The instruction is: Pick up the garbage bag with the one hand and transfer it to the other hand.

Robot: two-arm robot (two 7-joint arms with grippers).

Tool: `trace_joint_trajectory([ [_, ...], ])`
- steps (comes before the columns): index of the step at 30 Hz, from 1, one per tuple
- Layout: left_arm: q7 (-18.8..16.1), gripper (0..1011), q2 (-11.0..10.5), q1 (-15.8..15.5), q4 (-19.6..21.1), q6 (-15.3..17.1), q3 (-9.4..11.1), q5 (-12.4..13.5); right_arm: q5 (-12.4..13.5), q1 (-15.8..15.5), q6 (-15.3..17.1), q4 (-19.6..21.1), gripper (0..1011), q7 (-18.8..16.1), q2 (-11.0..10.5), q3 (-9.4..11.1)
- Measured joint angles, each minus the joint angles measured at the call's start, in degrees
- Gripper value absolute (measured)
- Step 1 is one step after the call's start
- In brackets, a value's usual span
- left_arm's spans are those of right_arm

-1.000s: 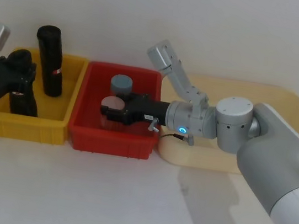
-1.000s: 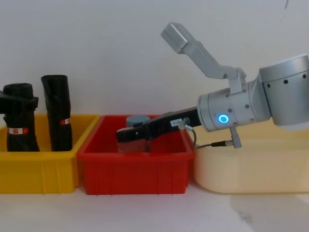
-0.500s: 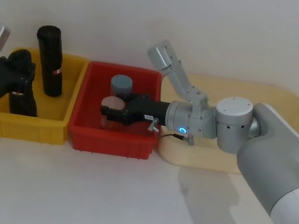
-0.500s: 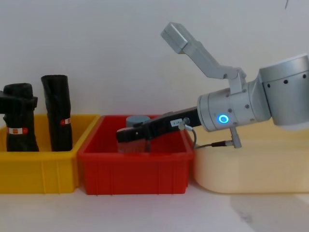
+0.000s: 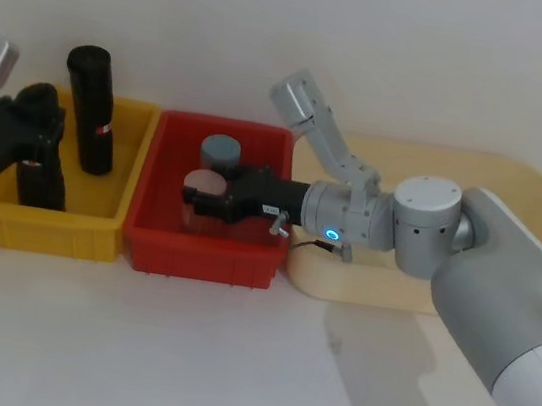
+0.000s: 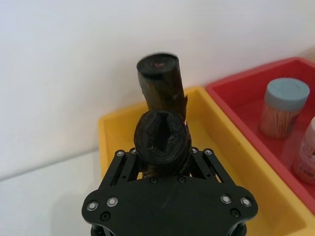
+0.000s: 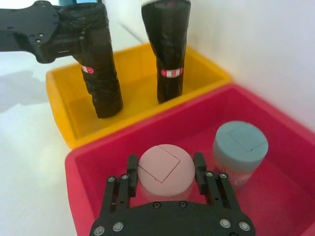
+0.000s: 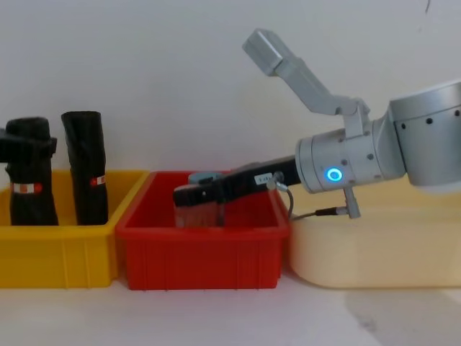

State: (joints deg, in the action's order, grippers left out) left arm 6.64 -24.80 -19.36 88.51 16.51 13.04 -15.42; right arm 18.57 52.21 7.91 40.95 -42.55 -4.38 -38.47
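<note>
The garbage bag (image 8: 30, 198), clamped by left tool (image 6: 163, 155), stands within yellow bin (image 5: 45, 232); right tool (image 7: 166, 167) grips pink-lidded jar (image 7: 165, 176).

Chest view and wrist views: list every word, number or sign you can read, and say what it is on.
Nothing legible anywhere.
garbage bag, held by the left gripper: white band with a red mark, no characters readable.
taller black roll: red-and-white tag, no text readable.
right gripper, around the pink-lidded jar: white sticker, print too small.
</note>
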Motion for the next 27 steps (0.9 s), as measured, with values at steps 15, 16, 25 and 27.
trace_joint_trajectory([
  [15, 1.9, 365, 0.0, -4.1, 5.7, 2.1, -1.0, -0.8, 2.3, -2.9, -1.1, 14.1, 658, 2.3, -4.6, 4.0],
  [16, 2.4, 365, 0.1, -4.9, 6.3, 2.5, -1.1, -1.0, 2.4, -3.1, -1.0, 15.0, 658, 2.6, -5.0, 4.3],
  [25, 5.4, 365, 1.6, -9.8, 7.2, 4.6, -0.2, -2.7, 3.0, -6.2, 0.6, 25.1, 658, 6.5, -10.4, 7.6],
  [27, 6.2, 365, 2.3, -11.2, 7.0, 5.0, 0.4, -3.2, 3.0, -6.8, 1.0, 26.9, 658, 7.2, -11.3, 8.3],
])
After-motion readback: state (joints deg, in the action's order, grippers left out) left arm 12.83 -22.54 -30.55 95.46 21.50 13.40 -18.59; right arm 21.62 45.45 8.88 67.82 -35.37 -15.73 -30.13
